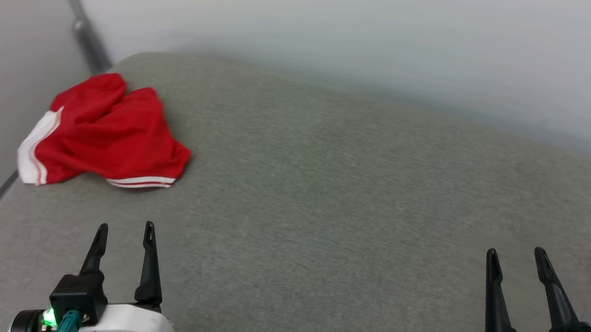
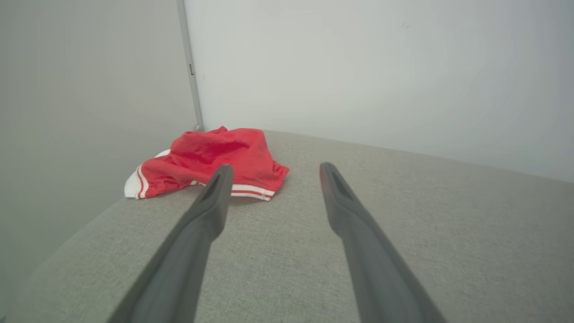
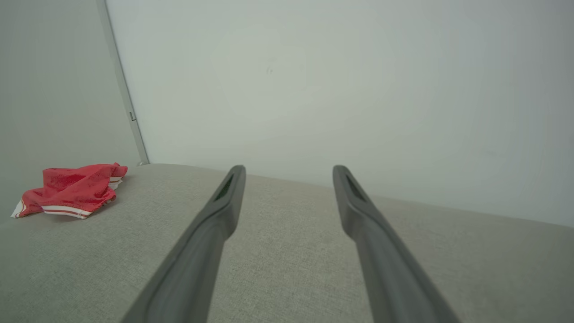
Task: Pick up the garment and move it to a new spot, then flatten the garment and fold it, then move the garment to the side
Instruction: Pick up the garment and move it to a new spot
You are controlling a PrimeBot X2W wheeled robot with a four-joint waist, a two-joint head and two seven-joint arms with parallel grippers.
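On the grey pad (image 1: pixel 335 208), the shirt (image 1: pixel 103 134) is bunched at the far-left corner. The left gripper (image 1: pixel 126 227) is held low near it, fingers pointed forward, spread wide, empty. The right gripper (image 1: pixel 516 252) is held well apart, likewise wide, empty.

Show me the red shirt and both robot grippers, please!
red shirt (image 1: pixel 109 134), head view, middle of the red cloth.
left gripper (image 1: pixel 125 225), head view, midway between its open fingertips.
right gripper (image 1: pixel 515 250), head view, midway between its open fingertips.
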